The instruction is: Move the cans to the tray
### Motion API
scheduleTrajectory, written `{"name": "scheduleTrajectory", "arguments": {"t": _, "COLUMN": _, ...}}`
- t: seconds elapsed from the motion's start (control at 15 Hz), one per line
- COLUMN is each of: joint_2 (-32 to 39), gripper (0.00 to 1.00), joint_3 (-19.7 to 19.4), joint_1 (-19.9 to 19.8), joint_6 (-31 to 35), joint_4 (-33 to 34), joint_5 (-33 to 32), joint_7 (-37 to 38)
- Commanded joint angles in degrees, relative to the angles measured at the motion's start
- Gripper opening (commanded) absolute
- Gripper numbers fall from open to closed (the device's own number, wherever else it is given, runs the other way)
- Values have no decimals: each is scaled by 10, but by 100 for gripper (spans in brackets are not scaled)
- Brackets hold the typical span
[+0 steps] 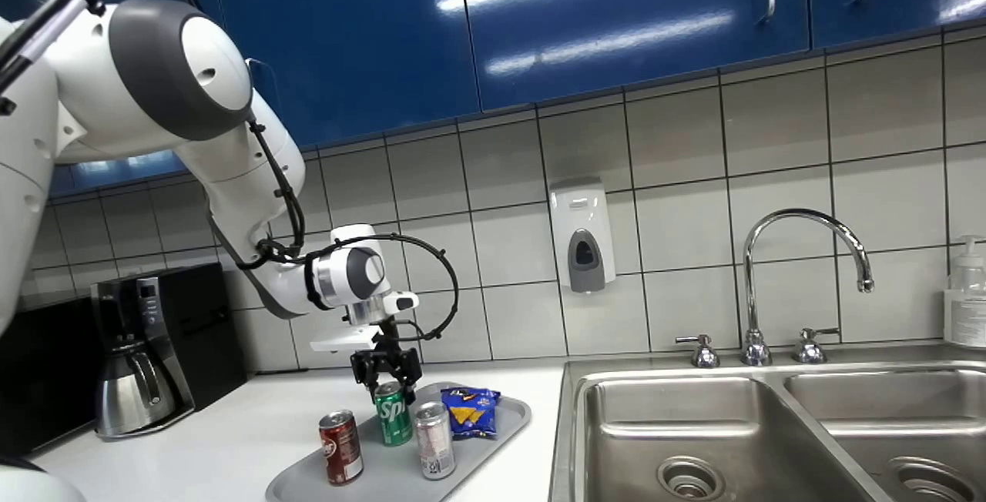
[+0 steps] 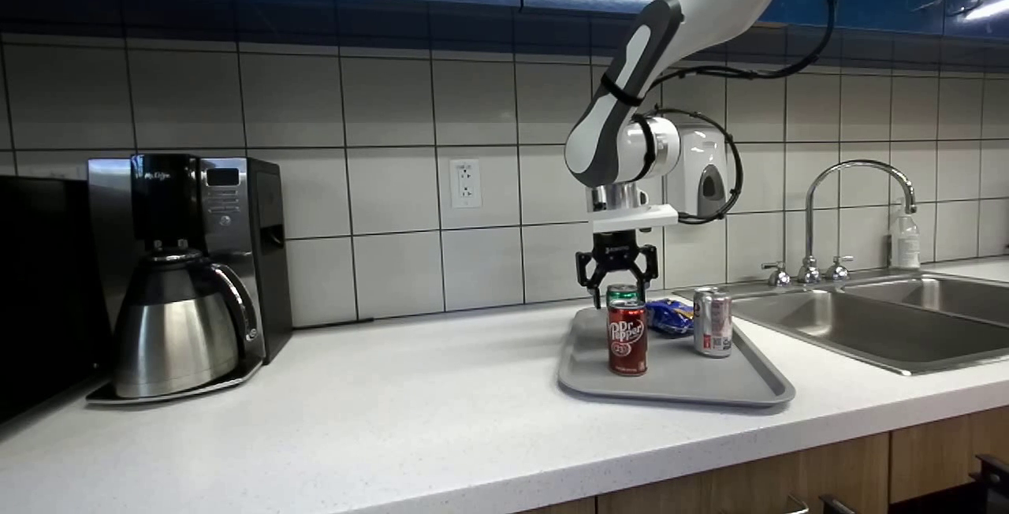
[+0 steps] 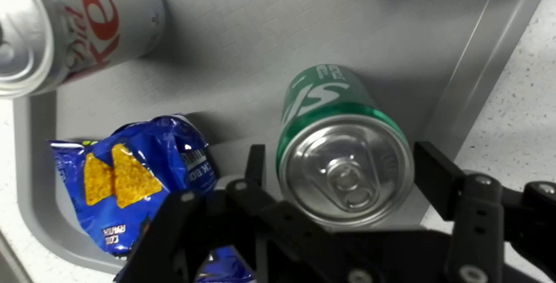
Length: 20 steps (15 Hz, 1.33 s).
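Nearest, one grey tray (image 2: 686,378) is laid flat on the white counter (image 2: 355,419), presumably as a shared base for the set. Three cans are stood upright on it, apart, so that clearance seems to be left around each: one red can (image 2: 628,340) toward the near edge, one silvery-grey can (image 2: 713,323) beyond it to the side, one green can (image 3: 343,148) farther back. The green can is flanked by the two parted fingers (image 3: 256,161) of one gripper (image 2: 619,299); a gap is seen at one side, contact at the other cannot be told, and nothing appears to be gripped. Since all three are already borne by the tray, a release is suggested rather than a grasp. Beside the green can, one snack packet (image 1: 471,409) is laid. Farther off, two steel basins (image 1: 670,398) are seen, and one dispenser (image 1: 581,236) is mounted on the wall (image 1: 678,232), probably for handwashing.
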Motion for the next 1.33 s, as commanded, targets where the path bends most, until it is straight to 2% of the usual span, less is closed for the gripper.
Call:
{"name": "scheduleTrajectory", "arguments": {"t": 0.0, "joint_2": -29, "gripper": 100, "joint_3": 4, "joint_1": -6, "joint_6": -7, "joint_4": -10, "joint_5": -8, "joint_7": -15}}
{"name": "scheduleTrajectory", "arguments": {"t": 0.33, "joint_2": -62, "gripper": 100, "joint_3": 2, "joint_1": -5, "joint_6": -16, "joint_4": -9, "joint_5": -18, "joint_7": -14}}
{"name": "scheduleTrajectory", "arguments": {"t": 0.6, "joint_2": -105, "gripper": 100, "joint_3": 5, "joint_1": -8, "joint_6": -12, "joint_4": -36, "joint_5": -21, "joint_7": -14}}
{"name": "scheduleTrajectory", "arguments": {"t": 1.0, "joint_2": -183, "gripper": 100, "joint_3": 5, "joint_1": -4, "joint_6": -5, "joint_4": -107, "joint_5": -46, "joint_7": 17}}
{"name": "scheduleTrajectory", "arguments": {"t": 1.27, "joint_2": -253, "gripper": 100, "joint_3": 17, "joint_1": -3, "joint_6": -6, "joint_4": -176, "joint_5": -81, "joint_7": 75}}
